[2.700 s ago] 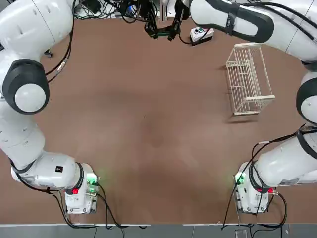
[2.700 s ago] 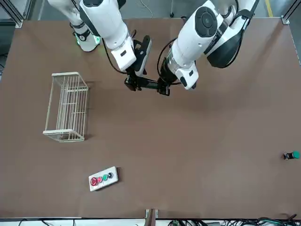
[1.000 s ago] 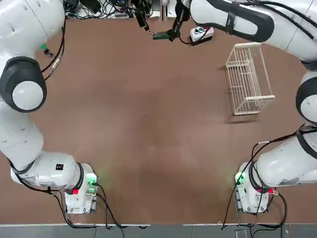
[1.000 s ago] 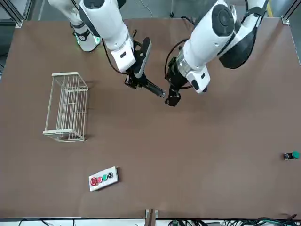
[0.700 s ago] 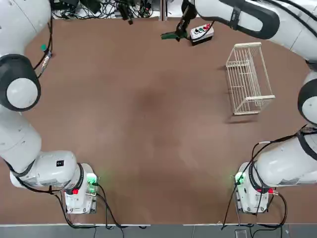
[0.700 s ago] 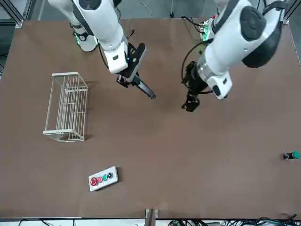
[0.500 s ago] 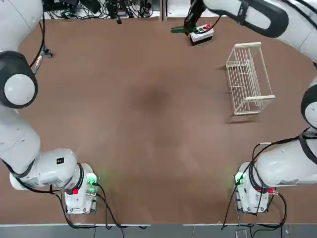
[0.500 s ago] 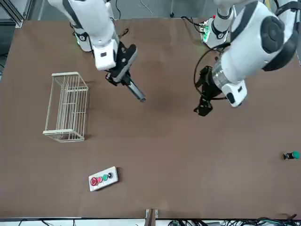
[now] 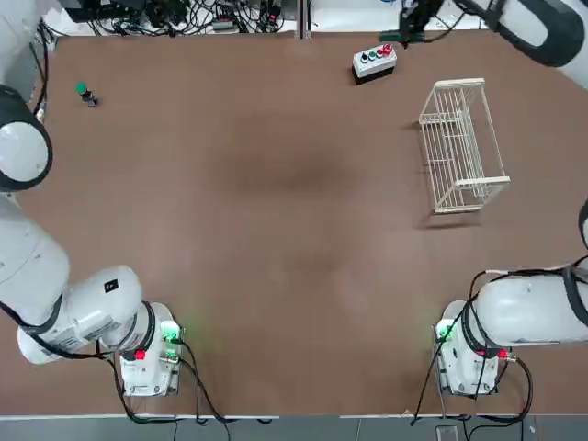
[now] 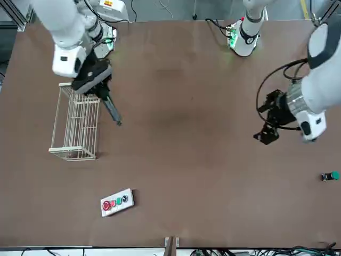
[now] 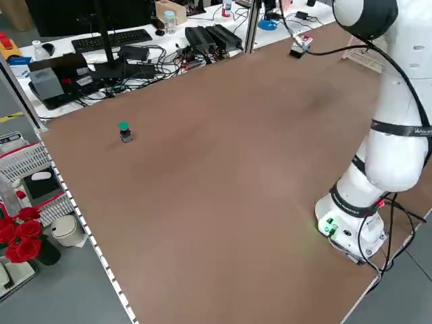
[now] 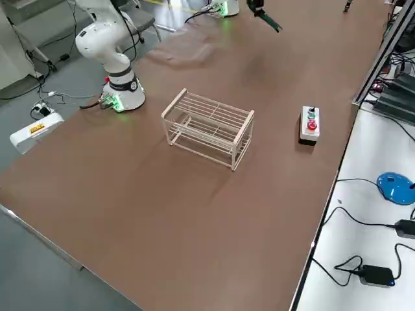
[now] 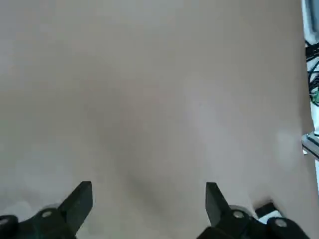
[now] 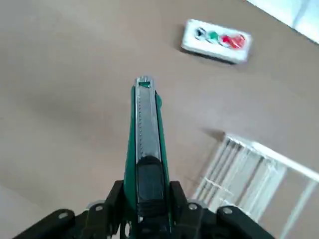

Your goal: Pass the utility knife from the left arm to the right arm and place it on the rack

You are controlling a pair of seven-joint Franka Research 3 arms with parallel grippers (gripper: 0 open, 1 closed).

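Between the right gripper's [image 14: 147, 206] clenched jaws, the utility knife [image 14: 148, 134] jutted lengthwise outward, beside the nearer right arm's rack [image 10: 80, 125]. Well apart, the left gripper [image 10: 270, 120] hung with jaws spread and holding nothing.

The top view looks down from overhead the robot's way, the front view faces the robot from across the brown rectangular tabletop [image 9: 276, 230], and two raised side views look diagonally over it. The wrist views look closely past their own fingers; the top, front, right side and right wrist views share the white wire rectangular rack [image 9: 459, 152].
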